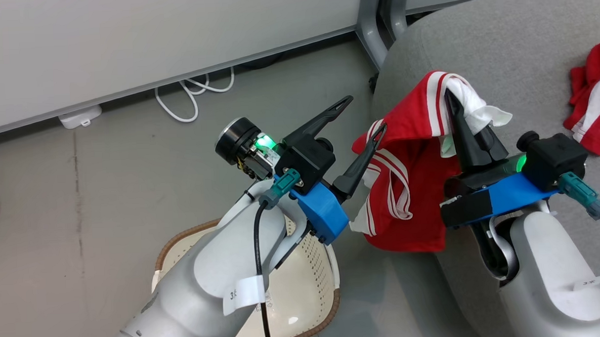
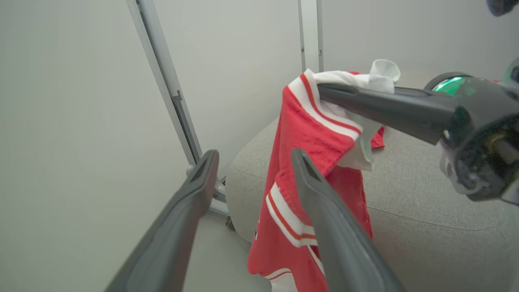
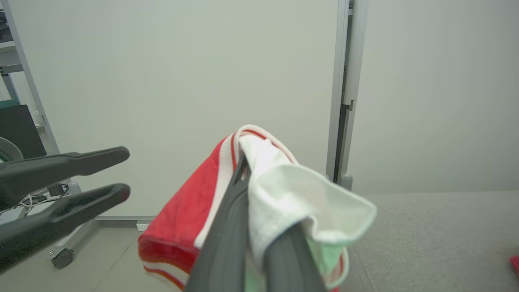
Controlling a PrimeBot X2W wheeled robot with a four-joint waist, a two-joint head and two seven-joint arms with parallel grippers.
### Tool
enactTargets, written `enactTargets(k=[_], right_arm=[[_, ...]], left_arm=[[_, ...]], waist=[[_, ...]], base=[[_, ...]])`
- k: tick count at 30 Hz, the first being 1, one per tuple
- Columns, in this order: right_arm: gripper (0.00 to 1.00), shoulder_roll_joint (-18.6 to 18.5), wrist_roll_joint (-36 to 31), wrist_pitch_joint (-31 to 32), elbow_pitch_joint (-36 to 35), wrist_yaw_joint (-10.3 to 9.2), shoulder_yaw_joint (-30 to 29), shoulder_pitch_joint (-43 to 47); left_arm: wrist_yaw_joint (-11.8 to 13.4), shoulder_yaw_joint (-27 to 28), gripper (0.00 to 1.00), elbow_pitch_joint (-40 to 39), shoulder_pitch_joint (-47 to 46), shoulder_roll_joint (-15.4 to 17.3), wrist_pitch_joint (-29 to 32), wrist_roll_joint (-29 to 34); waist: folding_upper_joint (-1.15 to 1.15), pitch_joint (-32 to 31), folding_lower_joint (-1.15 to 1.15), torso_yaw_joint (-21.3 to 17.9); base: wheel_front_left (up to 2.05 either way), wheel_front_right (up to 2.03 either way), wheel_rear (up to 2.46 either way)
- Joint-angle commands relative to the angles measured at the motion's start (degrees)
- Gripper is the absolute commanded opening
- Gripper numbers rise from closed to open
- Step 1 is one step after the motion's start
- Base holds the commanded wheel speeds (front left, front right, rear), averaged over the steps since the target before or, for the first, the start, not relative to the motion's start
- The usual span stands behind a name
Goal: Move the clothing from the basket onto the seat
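**Step in hand: transfer of the second garment.**

The right fingers (image 1: 463,131) are closed flat on the striped collar end of one red garment (image 1: 412,184) and hold it up at the near corner of the seat (image 1: 502,43). The cloth hangs from the grip. Its lower part drapes down the seat's side, over the floor (image 1: 104,197), and does not lie on the cushion top.

The left fingers (image 1: 323,118) are spread wide and hold nothing. They stand just beside the garment's left edge (whether the nearer tip touches the cloth cannot be told).

The other red garment (image 1: 599,110) lies on the seat top, well apart from the held one.

The basket (image 1: 181,242) stands on the floor beneath the left forearm. The part of its interior that shows holds no cloth; the forearm hides the rest.

**Next move, as judged.**

1. Carry the held garment further inward, over the cushion top.
2. Lower it until most of the cloth is supported.
3. Only then part the right fingers. A release at the corner would likely let the hanging weight drag the garment to the floor.
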Motion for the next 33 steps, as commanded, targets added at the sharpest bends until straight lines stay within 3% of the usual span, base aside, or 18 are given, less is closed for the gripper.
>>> enactTargets(k=[1, 19, 33], right_arm=[[0.00, 0.0, 0.2, -0.2, -0.7, 0.01, -0.4, 0.2], [0.00, 0.5, 0.3, -0.2, -4.0, 0.01, -8.0, 3.7], [0.00, 0.8, 0.1, -0.2, -4.8, 0.01, -9.5, 5.2]], left_arm=[[-0.1, -0.2, 1.00, 0.2, -0.8, 0.3, -0.3, 0.1], [-0.1, -4.8, 1.00, 1.7, -3.0, 0.1, -0.3, -0.9], [-0.1, -6.9, 1.00, 2.3, -3.7, -0.3, -0.3, -1.7]], waist=[[0.00, 1.2, 0.00, -1.5], [0.00, 5.3, 0.00, -8.7], [0.00, 6.4, 0.00, -9.7]], base=[[0.00, 0.00, 0.00], [0.00, 0.00, 0.00], [0.00, 0.00, 0.00]])
